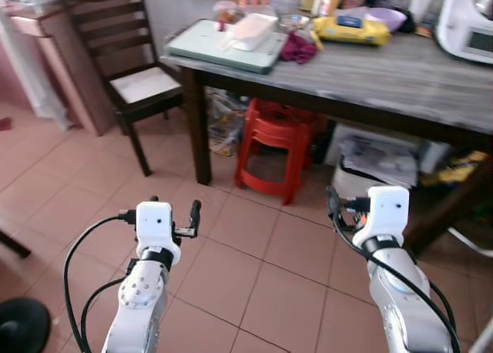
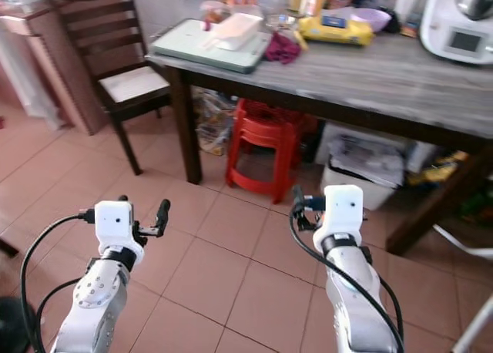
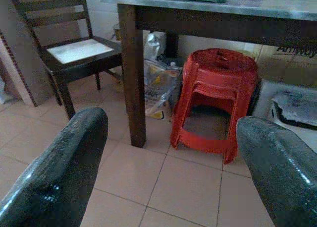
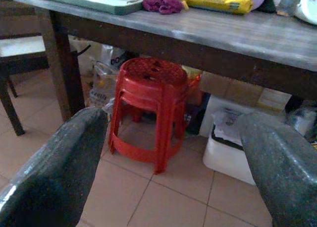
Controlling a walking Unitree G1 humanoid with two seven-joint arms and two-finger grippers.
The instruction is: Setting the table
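A grey-topped table (image 1: 385, 75) with dark legs stands ahead of me. At its left end lies a pale green tray (image 1: 204, 45) carrying a white container (image 1: 253, 29). Beside the tray are a maroon cloth (image 1: 299, 48), a yellow box (image 1: 350, 29) and a purple bowl (image 1: 385, 18). My left gripper (image 1: 176, 209) and right gripper (image 1: 354, 203) are both held at about table height over the tiled floor, short of the table. Each is open with nothing between its fingers, as the wrist views show for the left gripper (image 3: 171, 123) and the right gripper (image 4: 173, 119).
A dark wooden chair (image 1: 142, 83) stands left of the table. Under the table are stacked red stools (image 1: 277, 149), bags, and a white bin (image 1: 377, 164) holding papers. A white appliance (image 1: 470, 29) sits at the table's right end. A black round object (image 1: 19, 326) lies on the floor at near left.
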